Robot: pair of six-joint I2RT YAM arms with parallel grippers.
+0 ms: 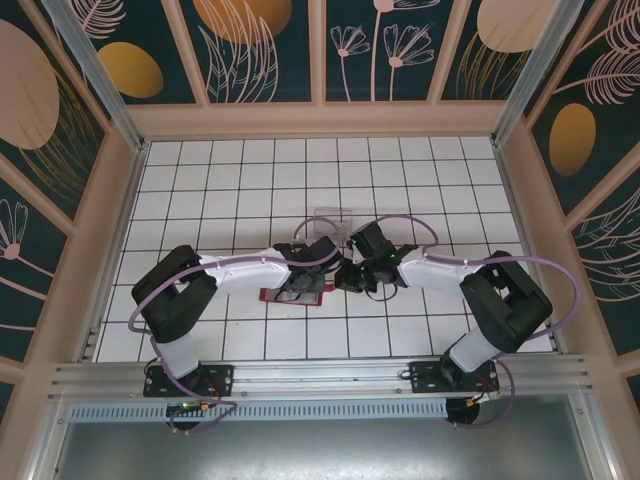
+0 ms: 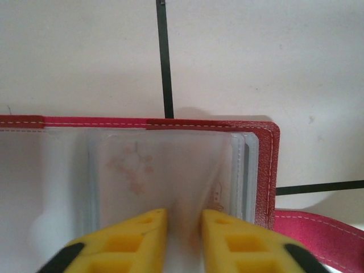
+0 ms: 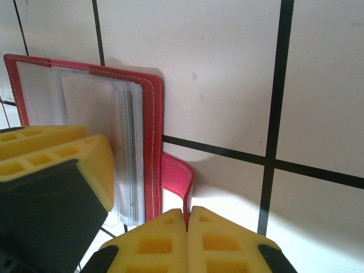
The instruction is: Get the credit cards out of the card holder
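Ahead of left claw: card holder (image 2: 264,170) lies open on the worktop (image 2: 256,57), right under and in front of the fingertips — its red hem runs crosswise to the reach.
Cards: pale card (image 2: 133,168) with faint pink print sits in the sleeve stack (image 3: 128,170), just past the tips. A dark edge (image 3: 130,131) in that stack may be another card; can't confirm.
Left claw (image 2: 183,239): narrow gap, and a translucent sleeve page (image 2: 182,187) rises between the fingers. Can't tell if the pads bite it.
Right claw (image 3: 186,239): pressed together, looks pinched on the red tab (image 3: 175,179) at the holder's side — anchoring it.
Nearer arm: left. My read is that the pull goes back toward that claw, along the page.
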